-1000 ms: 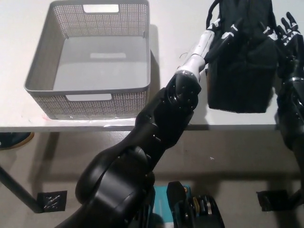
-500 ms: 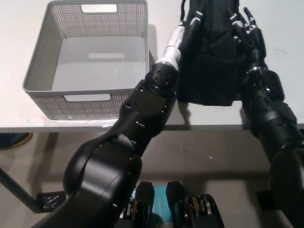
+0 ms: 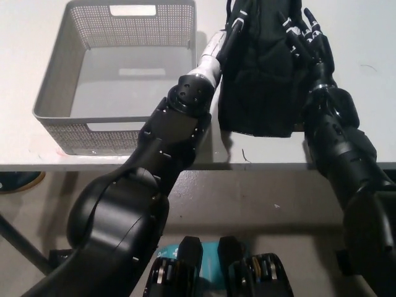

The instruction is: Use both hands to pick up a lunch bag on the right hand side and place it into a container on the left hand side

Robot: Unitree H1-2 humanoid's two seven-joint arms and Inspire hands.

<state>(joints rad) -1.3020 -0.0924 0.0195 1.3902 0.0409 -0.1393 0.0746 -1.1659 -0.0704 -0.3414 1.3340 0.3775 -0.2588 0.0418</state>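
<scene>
Head view: the black lunch bag (image 3: 263, 74) sits at the tabletop's (image 3: 25, 74) near edge, pressed between the left hand (image 3: 232, 28) and the right hand (image 3: 306, 40), just right of the grey basket (image 3: 52, 86), which holds nothing

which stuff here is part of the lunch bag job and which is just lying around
Job: black lunch bag; grey basket; left hand and right hand, pressed against the bag's sides.
Lying about: white table; teal object on the floor.
</scene>
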